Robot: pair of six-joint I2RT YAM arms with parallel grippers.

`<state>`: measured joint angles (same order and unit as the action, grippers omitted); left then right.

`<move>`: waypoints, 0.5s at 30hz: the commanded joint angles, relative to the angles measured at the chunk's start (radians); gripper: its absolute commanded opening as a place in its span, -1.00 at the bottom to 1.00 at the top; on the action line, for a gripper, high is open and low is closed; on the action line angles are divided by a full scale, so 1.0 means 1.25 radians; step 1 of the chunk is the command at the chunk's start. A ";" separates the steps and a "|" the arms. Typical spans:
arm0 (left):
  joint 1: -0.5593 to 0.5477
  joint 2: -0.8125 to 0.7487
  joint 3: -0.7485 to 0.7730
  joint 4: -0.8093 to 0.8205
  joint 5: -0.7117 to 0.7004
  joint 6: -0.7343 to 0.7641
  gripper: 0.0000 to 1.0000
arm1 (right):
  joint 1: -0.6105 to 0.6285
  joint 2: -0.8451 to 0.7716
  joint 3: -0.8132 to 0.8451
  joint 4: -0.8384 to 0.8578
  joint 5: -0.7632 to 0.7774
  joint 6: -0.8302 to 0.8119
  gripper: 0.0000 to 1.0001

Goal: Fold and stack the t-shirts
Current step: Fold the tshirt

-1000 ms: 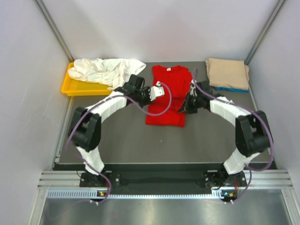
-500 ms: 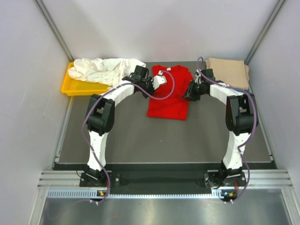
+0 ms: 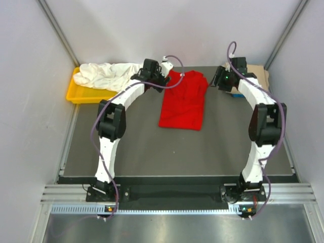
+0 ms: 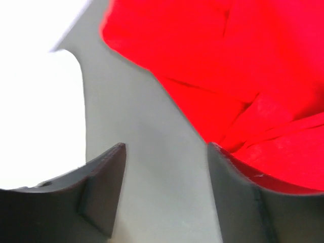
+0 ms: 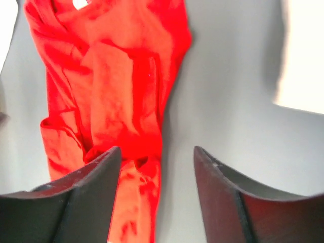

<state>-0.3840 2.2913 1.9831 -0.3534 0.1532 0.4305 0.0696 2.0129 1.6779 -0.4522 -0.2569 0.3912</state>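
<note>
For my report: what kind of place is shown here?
Probably a robot test cell in a lab: a left arm and right arm bolted to an aluminium rail, plain white enclosure walls, a dark work table.

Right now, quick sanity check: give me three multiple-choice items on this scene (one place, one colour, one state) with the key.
1. Where does the white t-shirt lie? A over the yellow tray; B draped on the right arm; C on the floor.
2. What colour is the t-shirt at table centre? A blue; B red; C green.
3. How do the left end effector and right end effector stand? A both shut on cloth; B both open, holding nothing; C left open, right shut.

Key:
1 A: it is heaped across the tray at the back left.
2 B: it is bright red in every view.
3 B: each wrist view shows a clear gap with nothing clamped.
</note>
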 commanded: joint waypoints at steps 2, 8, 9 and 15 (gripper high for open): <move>-0.004 -0.155 -0.108 -0.038 0.148 -0.007 0.06 | 0.039 -0.240 -0.166 -0.035 0.095 -0.081 0.07; -0.126 -0.456 -0.621 0.011 0.226 0.417 0.33 | 0.147 -0.392 -0.516 0.087 0.016 -0.004 0.12; -0.138 -0.489 -0.666 0.082 0.198 0.435 0.41 | 0.157 -0.397 -0.538 0.115 0.020 0.013 0.17; -0.162 -0.472 -0.767 0.171 0.150 0.485 0.52 | 0.166 -0.387 -0.678 0.266 -0.065 0.086 0.20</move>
<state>-0.6170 1.6875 1.0420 -0.2825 0.3611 0.9340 0.2829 1.5269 0.8532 -0.3035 -0.2707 0.4328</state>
